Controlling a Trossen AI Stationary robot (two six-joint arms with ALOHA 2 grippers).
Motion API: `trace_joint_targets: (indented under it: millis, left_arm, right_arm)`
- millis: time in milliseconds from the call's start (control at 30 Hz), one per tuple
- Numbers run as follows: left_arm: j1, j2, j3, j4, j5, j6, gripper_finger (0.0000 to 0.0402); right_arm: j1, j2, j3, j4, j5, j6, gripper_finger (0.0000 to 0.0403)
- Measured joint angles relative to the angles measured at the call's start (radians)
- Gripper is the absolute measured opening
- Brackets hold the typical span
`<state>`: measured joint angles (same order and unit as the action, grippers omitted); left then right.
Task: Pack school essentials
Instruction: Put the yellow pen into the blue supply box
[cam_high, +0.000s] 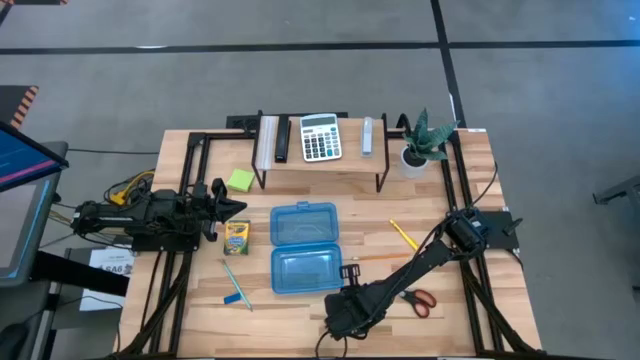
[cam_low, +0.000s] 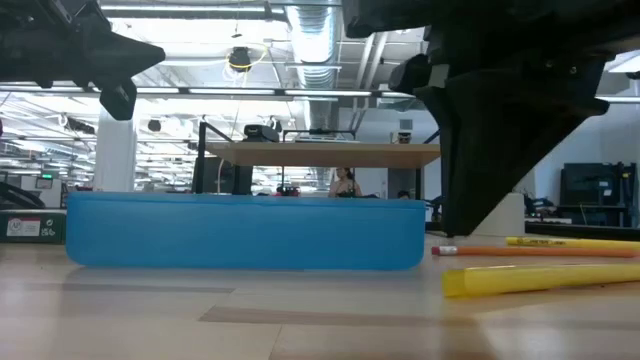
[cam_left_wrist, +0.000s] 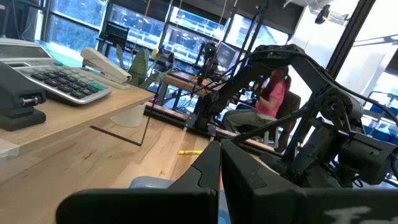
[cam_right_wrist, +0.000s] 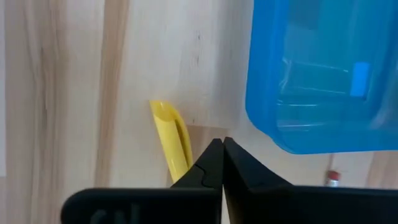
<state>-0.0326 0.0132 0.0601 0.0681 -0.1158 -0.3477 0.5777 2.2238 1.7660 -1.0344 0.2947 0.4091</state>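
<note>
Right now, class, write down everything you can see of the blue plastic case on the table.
The blue plastic case is a translucent, rounded-corner box lying open and flat at the table's centre, its two hinged halves side by side, one nearer the shelf, one nearer the front edge. Both halves look empty. In the low view it shows as a long low blue wall. The crayon box lies apart on its left. The right end effector, fingers shut, hovers just off the near half's corner, touching nothing visible.
</note>
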Motion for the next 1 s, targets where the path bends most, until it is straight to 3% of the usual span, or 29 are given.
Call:
trace_joint_targets:
  millis: [300,467,600,767,1000]
  left_arm:
    - [0.0,0.0,0.0,-0.003,0.0,0.0,0.0]
    - [0.0,0.0,0.0,-0.007,0.001,-0.001,0.0]
    - [0.0,0.0,0.0,-0.008,0.003,-0.001,0.0]
    - [0.0,0.0,0.0,-0.007,0.002,-0.001,0.0]
    - [0.0,0.0,0.0,-0.004,-0.002,-0.001,0.0]
  right_arm:
    - [0.027,-0.005,0.0,0.001,-0.009,0.023,0.0066]
    - [0.066,-0.112,-0.064,0.083,0.055,0.043,0.0068]
    - [0.08,-0.229,-0.214,0.222,0.076,0.074,0.0068]
    - [0.073,-0.363,-0.467,0.542,0.05,0.096,0.0069]
    - [0.07,-0.414,-0.679,0.869,-0.012,0.091,0.0069]
